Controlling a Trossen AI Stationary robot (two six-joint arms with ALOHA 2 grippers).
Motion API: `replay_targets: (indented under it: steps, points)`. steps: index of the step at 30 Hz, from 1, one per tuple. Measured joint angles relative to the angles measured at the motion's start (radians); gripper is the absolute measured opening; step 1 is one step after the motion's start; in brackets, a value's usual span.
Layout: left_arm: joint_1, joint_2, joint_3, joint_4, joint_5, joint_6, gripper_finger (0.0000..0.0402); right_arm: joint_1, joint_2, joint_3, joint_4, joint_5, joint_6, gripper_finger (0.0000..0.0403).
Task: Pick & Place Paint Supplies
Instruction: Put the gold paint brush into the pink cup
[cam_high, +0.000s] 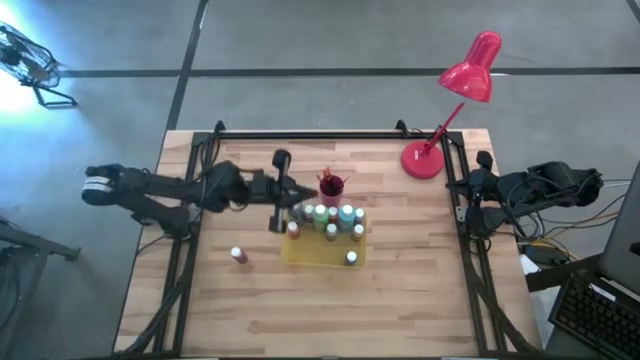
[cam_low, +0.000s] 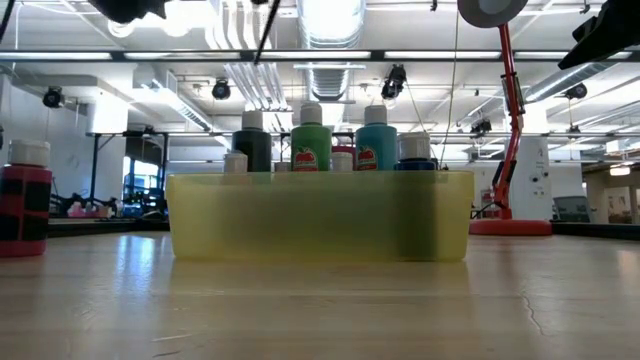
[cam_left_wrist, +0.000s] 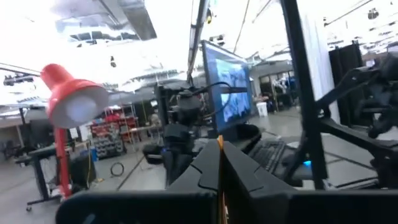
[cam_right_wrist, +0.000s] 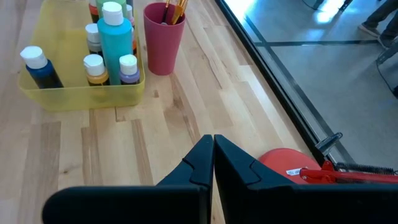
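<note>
left claw (cam_left_wrist: 219, 169) hangs clenched high above the level of the flat yellow plastic tray (cam_high: 300, 256), with a thin orange sliver showing between its fingers, apparently the orange-tipped brush (cam_left_wrist: 219, 152) it has pinched. the small magenta cup (cam_right_wrist: 163, 37) stands far below this claw, just past the tray's corner, with more dark-handled brushes (cam_right_wrist: 174, 9) upright in it. the small white-capped paint bottles (cam_high: 330, 220) crowd the tray far below the claw, among them a tall light blue one (cam_right_wrist: 115, 38). one lone red-brown bottle (cam_high: 238, 256) stands on the wooden tabletop (cam_high: 400, 300), apart from the left claw and on the side away from the cup.

right claw (cam_right_wrist: 213, 146) waits clenched and empty, well apart from the tray, with the base of a red desk lamp (cam_high: 422, 160) close by it.

the brush looks light, stiff and very thin, likely to pivot or slip in a pinch; a hold on the handle at mid-length would steady it. the bottles look like light, smooth, hard plastic, easy to tip. a squeeze across the body just under the cap should serve, the cap's shoulder acting as a stop.
</note>
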Motion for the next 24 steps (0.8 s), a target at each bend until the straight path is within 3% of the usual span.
replay_targets:
  steps: [6,11,24]
  points:
    - [0.132,0.077,-0.003,0.200,0.173,-0.057,0.0004,0.000,0.000,0.000,0.000,0.000,0.000,0.0008]
    - [0.216,0.176,0.037,0.327,0.248,-0.156,0.0004,0.000,0.000,0.000,0.000,0.000,0.000,0.0008]
    - [0.302,0.427,0.194,0.332,0.319,-0.256,0.0004,0.000,0.000,0.000,0.000,0.000,0.000,0.0008]
